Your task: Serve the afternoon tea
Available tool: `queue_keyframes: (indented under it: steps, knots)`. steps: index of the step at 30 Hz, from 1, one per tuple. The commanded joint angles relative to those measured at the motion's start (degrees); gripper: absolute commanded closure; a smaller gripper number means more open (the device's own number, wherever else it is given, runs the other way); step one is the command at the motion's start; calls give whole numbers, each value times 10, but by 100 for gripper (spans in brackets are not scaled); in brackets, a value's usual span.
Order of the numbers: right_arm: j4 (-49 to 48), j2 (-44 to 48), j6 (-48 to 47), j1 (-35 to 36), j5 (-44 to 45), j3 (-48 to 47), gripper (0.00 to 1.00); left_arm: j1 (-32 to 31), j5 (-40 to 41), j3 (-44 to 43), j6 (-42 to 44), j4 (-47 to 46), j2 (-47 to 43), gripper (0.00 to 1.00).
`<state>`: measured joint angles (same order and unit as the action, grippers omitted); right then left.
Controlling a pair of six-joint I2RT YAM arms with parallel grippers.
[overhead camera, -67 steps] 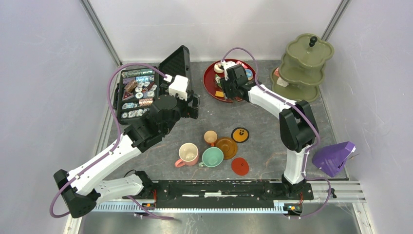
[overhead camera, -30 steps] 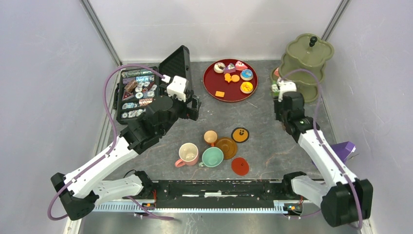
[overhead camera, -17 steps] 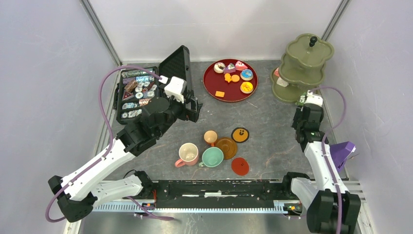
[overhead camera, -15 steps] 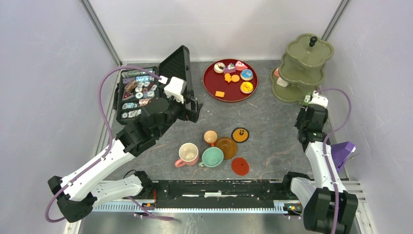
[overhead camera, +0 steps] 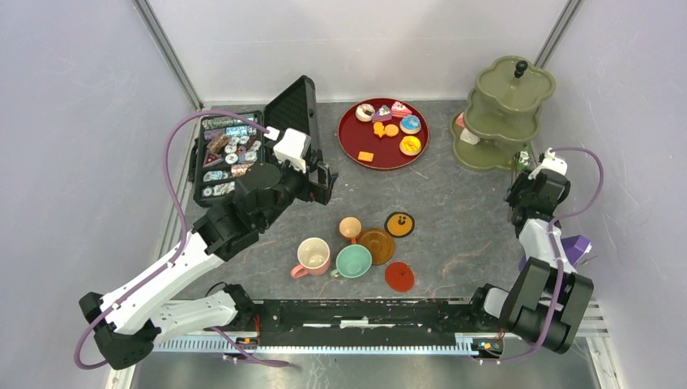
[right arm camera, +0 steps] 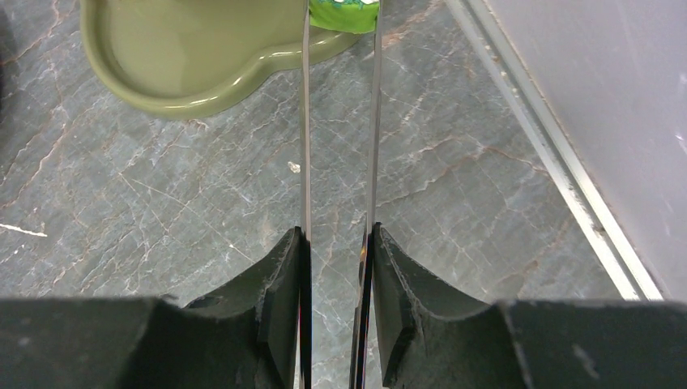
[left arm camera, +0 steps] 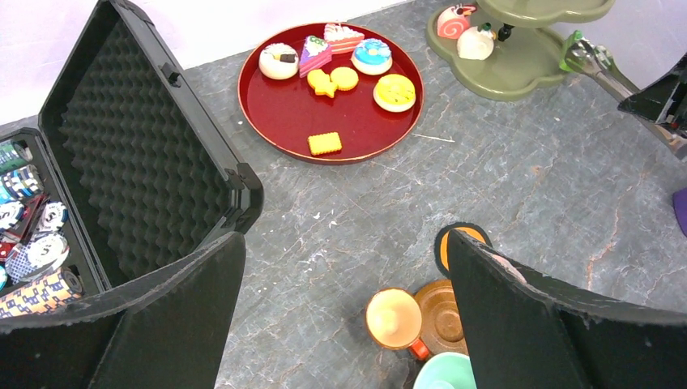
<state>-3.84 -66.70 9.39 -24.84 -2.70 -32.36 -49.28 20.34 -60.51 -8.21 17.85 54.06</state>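
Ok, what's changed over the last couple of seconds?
The right gripper, shut on the tongs, swung from over the red tray to the right and back toward the near edge. It is now beside the bottom tier of the green tiered stand. The left gripper stayed open by the black case, barely shifting. The cups, saucers and pastries lie as before.

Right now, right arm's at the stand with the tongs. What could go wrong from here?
1. The green piece sits at the very tips of the tongs, right at the rim of the bottom tier; released there, it may drop onto the table.
2. The right gripper pinches the thin blades far from their tips, so they could twist and lose the piece.
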Motion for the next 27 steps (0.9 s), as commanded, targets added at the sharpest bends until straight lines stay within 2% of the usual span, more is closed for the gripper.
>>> queue_keyframes:
  steps: [1, 12, 27]
  knots:
    - [-65, -26, -19, -3, -56, -46, 77, -3, 0, 0, -17, -20, -2, 0]
    - [-80, -86, -28, -3, -65, -89, 76, -3, 7, -1, -11, -17, 11, 0]
    - [-55, -165, -56, -2, -32, -142, 71, -3, 13, -3, -6, -15, 24, 0]
